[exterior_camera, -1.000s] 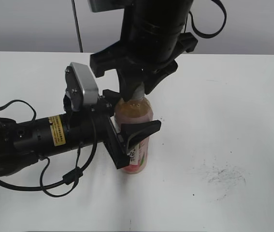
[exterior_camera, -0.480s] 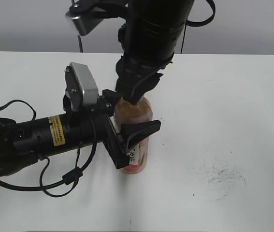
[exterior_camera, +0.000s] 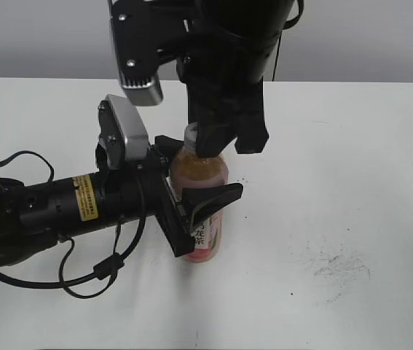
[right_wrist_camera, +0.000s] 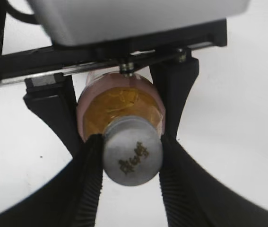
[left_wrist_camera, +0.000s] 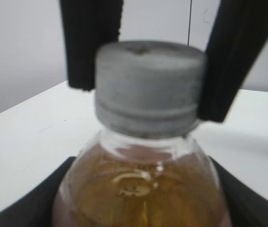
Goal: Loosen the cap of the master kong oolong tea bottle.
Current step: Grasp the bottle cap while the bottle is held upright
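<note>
at centre frame the left gripper [exterior_camera: 202,208] clamps the slim clear plastic amber-tea bottle [exterior_camera: 205,219] upright on the white table [exterior_camera: 337,182]. above it, the right gripper [right_wrist_camera: 130,156] pinches the small round grey ribbed cap [right_wrist_camera: 132,152] between its black fingers [right_wrist_camera: 89,175].

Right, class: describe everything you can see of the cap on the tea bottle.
The cap is a small round grey-white screw cap, plastic by its look, with a ridged band at its lower edge and a dark printed mark on its flat top. It sits on the neck of the upright bottle of amber tea. The right gripper is shut on it, one black ribbed finger pressed against each side. The left gripper clamps the bottle's body below and does not touch the cap.
</note>
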Motion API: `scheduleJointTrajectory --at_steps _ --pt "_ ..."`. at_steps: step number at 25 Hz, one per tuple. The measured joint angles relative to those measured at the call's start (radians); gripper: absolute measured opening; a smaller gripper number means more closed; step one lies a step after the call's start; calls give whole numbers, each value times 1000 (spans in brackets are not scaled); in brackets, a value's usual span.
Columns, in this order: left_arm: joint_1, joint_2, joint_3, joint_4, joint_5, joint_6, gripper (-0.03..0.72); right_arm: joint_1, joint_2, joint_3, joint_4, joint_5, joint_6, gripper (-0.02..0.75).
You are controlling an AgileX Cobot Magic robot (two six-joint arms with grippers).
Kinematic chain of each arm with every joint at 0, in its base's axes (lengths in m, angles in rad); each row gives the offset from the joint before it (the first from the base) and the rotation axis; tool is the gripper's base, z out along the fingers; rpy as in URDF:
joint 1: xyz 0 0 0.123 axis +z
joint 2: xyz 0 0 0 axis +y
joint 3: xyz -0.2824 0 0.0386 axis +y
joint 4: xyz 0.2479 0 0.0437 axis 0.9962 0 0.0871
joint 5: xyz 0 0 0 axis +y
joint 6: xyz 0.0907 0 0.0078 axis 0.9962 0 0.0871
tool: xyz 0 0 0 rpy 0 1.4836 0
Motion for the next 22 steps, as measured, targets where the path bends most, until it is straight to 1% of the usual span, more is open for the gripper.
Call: scheduleJointTrajectory --at_steps 2,7,9,13,16,18,19,22 --pt "0 0 0 5 -1 0 445 0 0 0 9 0 -133 276" --pt "0 0 0 11 -1 3 445 0 0 -1 25 -2 -553 276" --pt "0 0 0 13 -1 4 445 0 -1 -1 30 -2 -689 276" --pt "0 0 0 14 -2 6 445 0 -1 -1 32 -2 -840 276" --pt "0 0 0 15 -2 7 445 0 -1 -1 34 -2 -838 276" --pt "0 0 0 15 -2 7 445 0 -2 -1 34 -1 -755 287" --pt "0 0 0 14 -2 7 445 0 -2 -1 38 -1 -678 314" --pt "0 0 0 6 -2 -1 445 2 -1 0 67 -1 -430 450"
